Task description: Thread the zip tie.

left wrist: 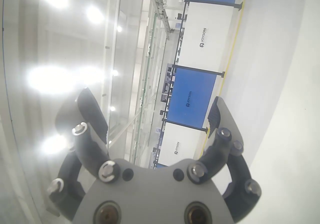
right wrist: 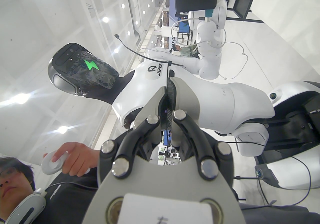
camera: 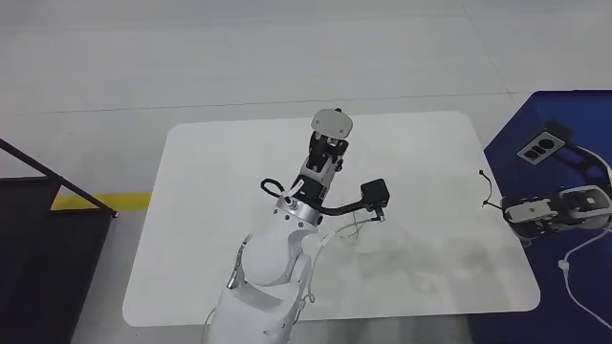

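Threading looks done: right claw [right wrist: 170, 79] clamps zip tie [right wrist: 140, 53] at table [camera: 210, 210] right edge, left claw [left wrist: 151, 96] gapes empty above table middle; next, draw left claw farther away.

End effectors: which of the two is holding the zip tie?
The right end effector, shut on the thin black zip tie that sticks out past its tips. The left end effector is open and empty.

Bright, even overhead light falls on the white table [camera: 220, 172]. In the left wrist view ceiling lamps [left wrist: 52, 78] bloom into broad white glare, and straight lines bow toward both wrist views' edges.
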Motion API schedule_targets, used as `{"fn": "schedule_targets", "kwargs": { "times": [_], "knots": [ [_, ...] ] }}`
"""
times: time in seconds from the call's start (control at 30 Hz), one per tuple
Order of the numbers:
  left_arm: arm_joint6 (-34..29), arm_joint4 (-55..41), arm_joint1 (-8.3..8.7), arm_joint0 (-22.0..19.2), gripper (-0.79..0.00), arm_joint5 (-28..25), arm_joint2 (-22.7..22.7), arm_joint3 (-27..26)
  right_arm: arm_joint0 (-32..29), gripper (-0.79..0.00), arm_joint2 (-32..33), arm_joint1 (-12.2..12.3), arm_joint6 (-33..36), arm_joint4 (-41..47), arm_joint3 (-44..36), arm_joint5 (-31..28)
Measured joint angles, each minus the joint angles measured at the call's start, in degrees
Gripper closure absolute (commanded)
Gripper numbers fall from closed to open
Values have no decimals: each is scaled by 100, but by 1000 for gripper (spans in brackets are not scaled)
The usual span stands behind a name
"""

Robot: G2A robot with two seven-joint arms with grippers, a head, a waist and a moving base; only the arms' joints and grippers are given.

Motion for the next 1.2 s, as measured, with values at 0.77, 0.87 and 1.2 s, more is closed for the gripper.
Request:
{"fn": "schedule_targets", "kwargs": {
  "times": [0.77,0.87,1.2],
  "knots": [
    [-463,0,-384,-822,-785,-547,-1107,358,0,0,0,0,0,0,0,0],
    [-437,0,-476,-1071,-785,-1067,-1364,494,0,0,0,0,0,0,0,0],
    [-439,0,-467,-1038,-785,-924,-1316,484,0,0,0,0,0,0,0,0]
  ]
}}
